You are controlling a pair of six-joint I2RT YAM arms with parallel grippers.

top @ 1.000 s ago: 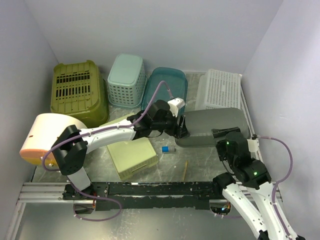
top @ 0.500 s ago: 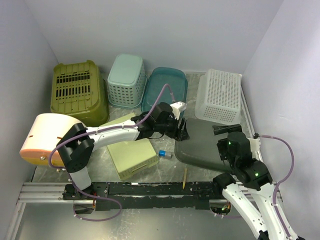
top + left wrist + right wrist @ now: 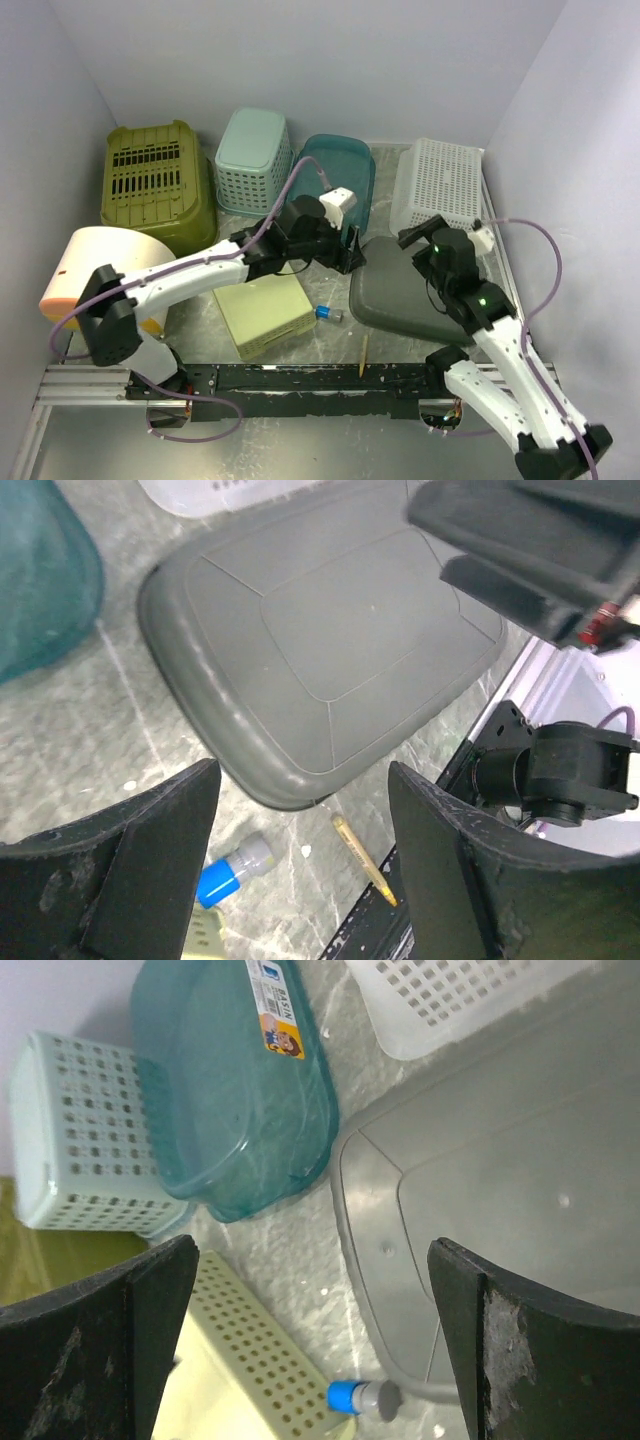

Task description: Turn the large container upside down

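Observation:
The large grey container (image 3: 400,290) lies upside down, flat bottom up, on the table right of centre; it also shows in the left wrist view (image 3: 330,640) and the right wrist view (image 3: 520,1210). My left gripper (image 3: 352,252) is open and empty, just above the container's left edge. My right gripper (image 3: 420,232) is open and empty, above the container's far side. Neither touches it.
A teal tub (image 3: 330,180), a pale green basket (image 3: 254,160), an olive crate (image 3: 156,185) and a white basket (image 3: 438,185) stand upside down along the back. A yellow perforated box (image 3: 265,312), a small blue-capped tube (image 3: 330,313) and a pencil (image 3: 363,355) lie near the front. A pink-rimmed round tub (image 3: 85,275) lies left.
The grey container has dropped from the raised, tilted hold to lie flat, bottom up. Both grippers have let go and pulled back, the right one lifting toward the back.

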